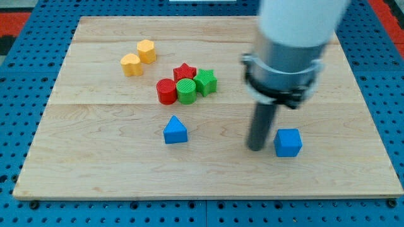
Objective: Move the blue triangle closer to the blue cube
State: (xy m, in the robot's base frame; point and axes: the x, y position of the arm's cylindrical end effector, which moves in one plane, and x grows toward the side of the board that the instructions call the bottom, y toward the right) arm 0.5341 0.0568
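Where the single camera view is taken, a pale wooden board is shown lying on a blue perforated base, and eight small blocks are recorded on it. Item one, the blue triangle, is placed slightly left of the board's middle, nearer the bottom edge than the top, standing alone. Item two, the blue cube, is set toward the bottom right corner, well apart from the triangle and at much the same depth on the board. Items three to six form a tight cluster near the board's centre, above the triangle: a red cylinder at the cluster's left, a green cylinder touching it on the right, a red star behind them, and a green block of notched outline at the cluster's right. Items seven and eight, two yellow blocks, are kept toward the top left corner: one yellow block lies just beside the other yellow block, the pair apparently touching; their exact shapes cannot be made out. The arm's pale housing is entered from the top edge on the right side. No fingers are fitted, so nothing is gripped: a dark rod is carried instead, and my tip is seen moving just left of the blue cube, a narrow gap being left between them, far to the right of the blue triangle.
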